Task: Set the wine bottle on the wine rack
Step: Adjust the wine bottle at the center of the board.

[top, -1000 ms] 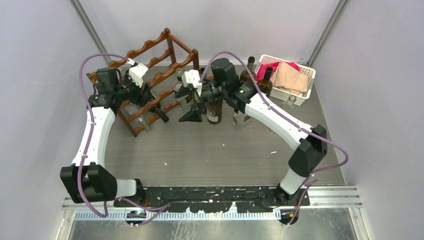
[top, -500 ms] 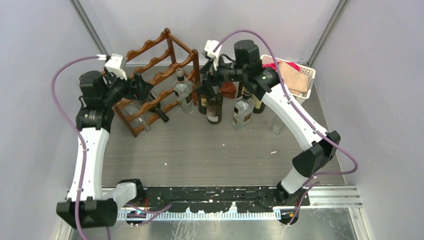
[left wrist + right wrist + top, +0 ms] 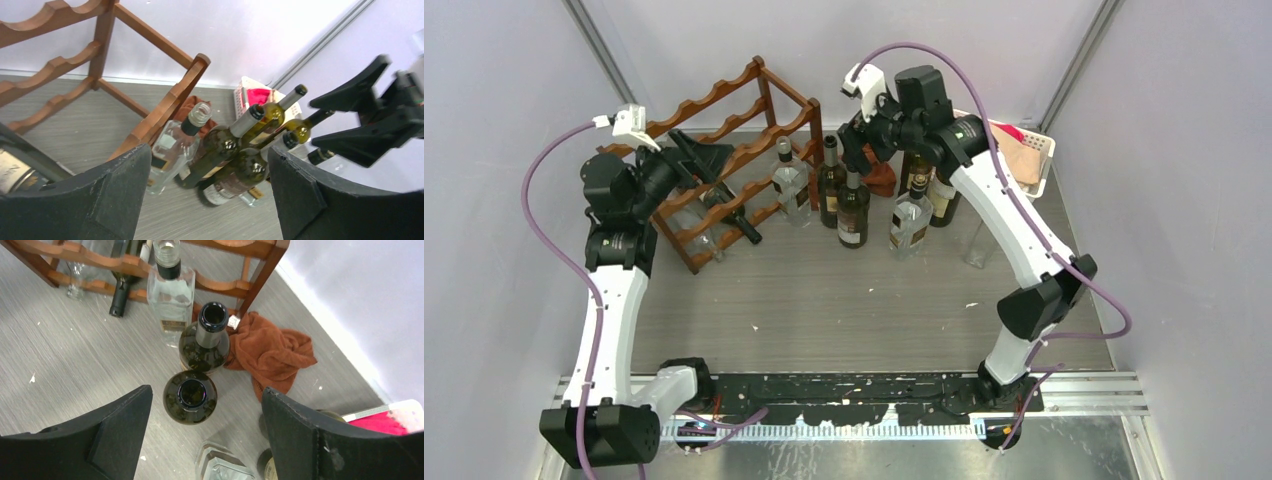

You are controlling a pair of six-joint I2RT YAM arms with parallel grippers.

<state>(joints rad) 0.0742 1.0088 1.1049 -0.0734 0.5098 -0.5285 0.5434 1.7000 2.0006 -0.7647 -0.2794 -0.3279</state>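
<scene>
Grey wood-grain table (image 3: 844,290), lilac walls. Wine rack (image 3: 744,110) sits upper left in the top view. Wine bottle (image 3: 736,215) lies on a low tier of the rack, neck poking toward frame centre. Left gripper (image 3: 208,152) over the rack, jaws apart, empty. Right gripper (image 3: 206,389) above standing bottles (image 3: 854,205), jaws spread, holding nothing.

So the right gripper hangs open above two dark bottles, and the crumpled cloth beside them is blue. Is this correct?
Not fully. The crumpled cloth is rust-brown, not blue, as the right wrist view shows. The rest is correct: the right gripper hangs open above the two dark bottles, and the cloth lies beside them.
</scene>
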